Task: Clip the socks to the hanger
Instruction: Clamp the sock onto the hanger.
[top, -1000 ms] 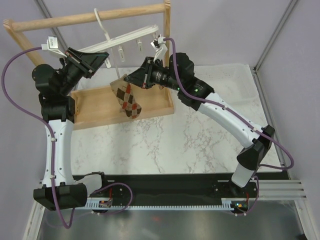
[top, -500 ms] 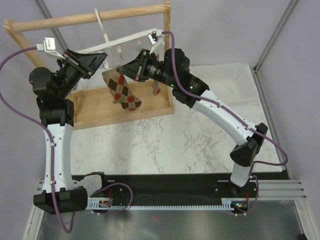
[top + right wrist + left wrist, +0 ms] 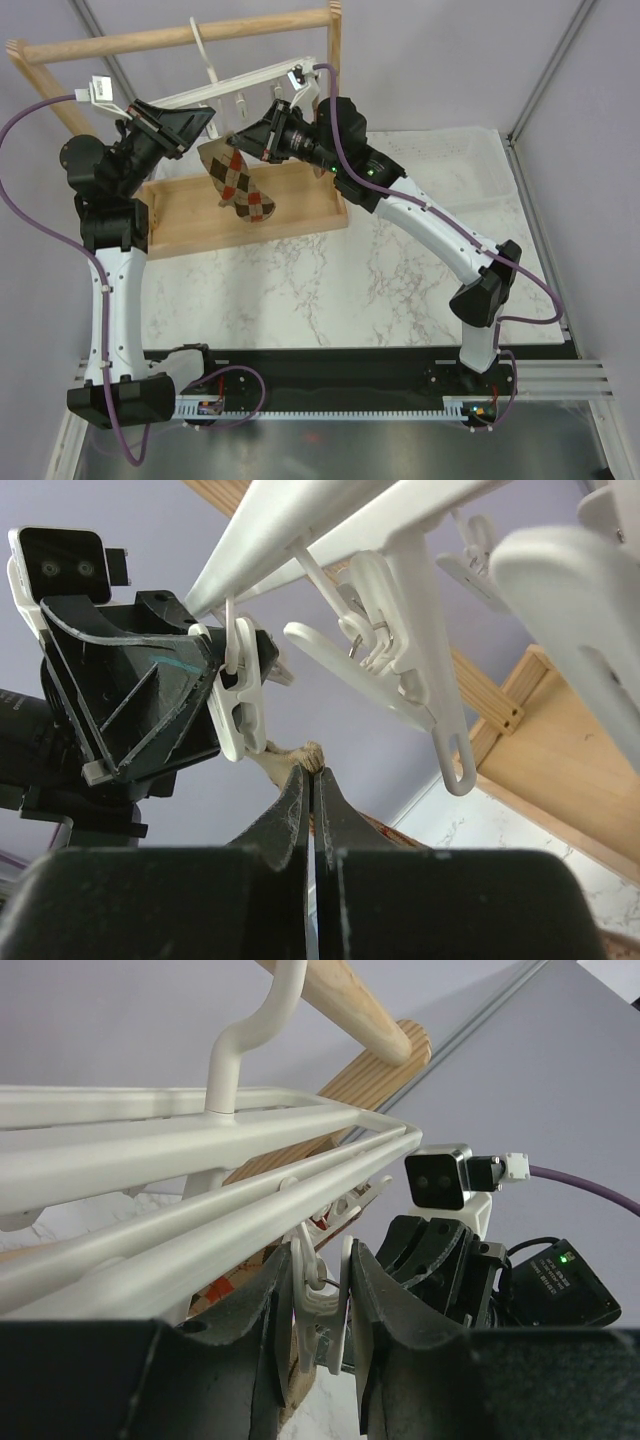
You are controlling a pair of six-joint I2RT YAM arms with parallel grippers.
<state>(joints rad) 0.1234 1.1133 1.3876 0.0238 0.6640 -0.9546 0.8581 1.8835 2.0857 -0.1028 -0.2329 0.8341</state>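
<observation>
Upper left, my left gripper (image 3: 320, 1305) squeezes a clip (image 3: 313, 1282) of the hanger (image 3: 200, 1130). My right gripper (image 3: 313, 776) pinches one sock (image 3: 243, 185) just below it. As far as I can see, another sock is already clipped.

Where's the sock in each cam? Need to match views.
Top external: sock hangs centre-left, top edge in right pincer.
Left wrist: tan patch below the bars, possibly it; cannot tell.
Right wrist: tan tip pinched at centre.
Shared landmark: white hanger, upper part of every view.
</observation>
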